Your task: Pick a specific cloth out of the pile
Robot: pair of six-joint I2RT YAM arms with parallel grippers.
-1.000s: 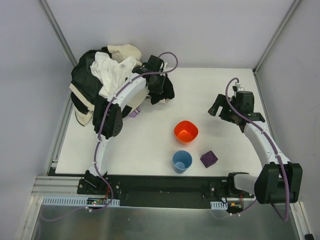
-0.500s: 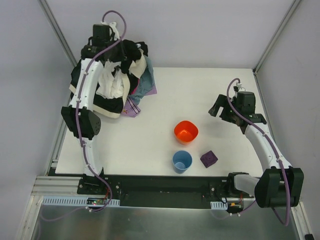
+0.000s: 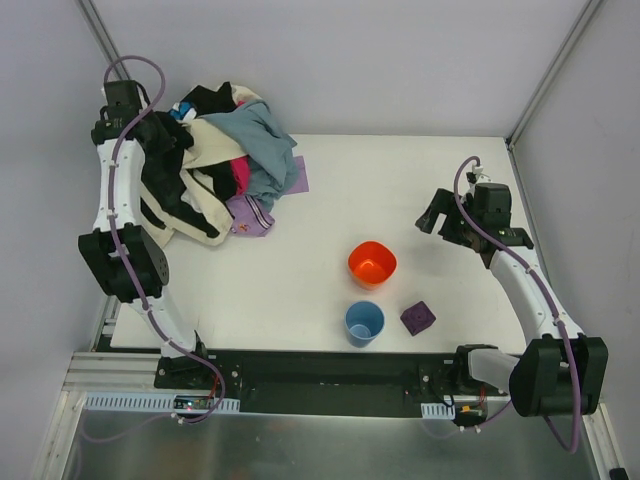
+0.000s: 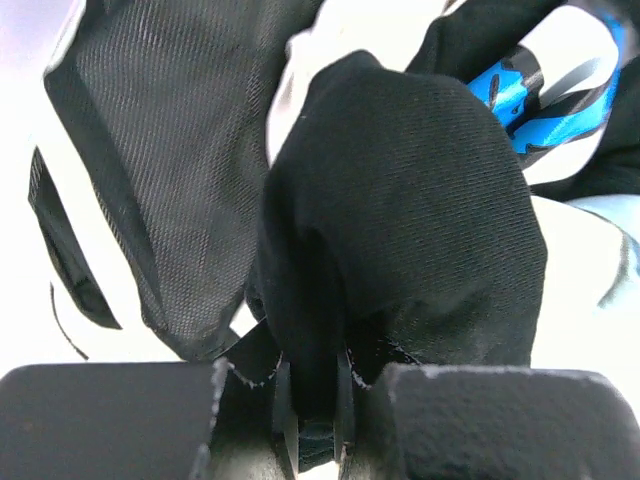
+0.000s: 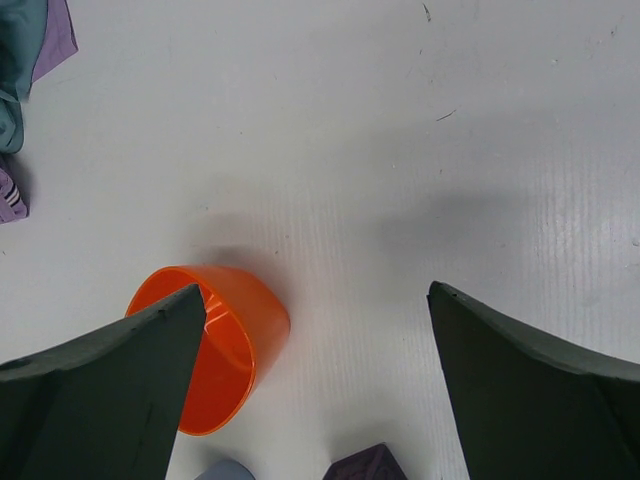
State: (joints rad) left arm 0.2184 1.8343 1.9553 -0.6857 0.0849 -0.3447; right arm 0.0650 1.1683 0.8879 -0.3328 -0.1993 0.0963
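Observation:
The pile (image 3: 215, 160) lies at the table's back left: black, cream, magenta and grey-blue garments. Parts of the lavender cloth (image 3: 250, 215) stick out from under its right side, with another corner by the grey-blue cloth; a corner also shows in the right wrist view (image 5: 55, 35). My left gripper (image 3: 155, 128) is at the pile's far left edge, shut on a fold of black cloth (image 4: 400, 200); the fabric is pinched between the jaws (image 4: 312, 400). My right gripper (image 3: 437, 215) is open and empty over the table on the right (image 5: 315, 290).
An orange bowl (image 3: 372, 264) stands mid-table, just below my right gripper's left finger (image 5: 215, 350). A blue cup (image 3: 364, 323) and a dark purple block (image 3: 418, 318) sit nearer the front. Enclosure walls stand close behind and left of the pile.
My left arm swung from the pile's right side over to its far left, dragging black cloth with it. The pile turned over; grey-blue and lavender fabric now show. The right arm stayed still.

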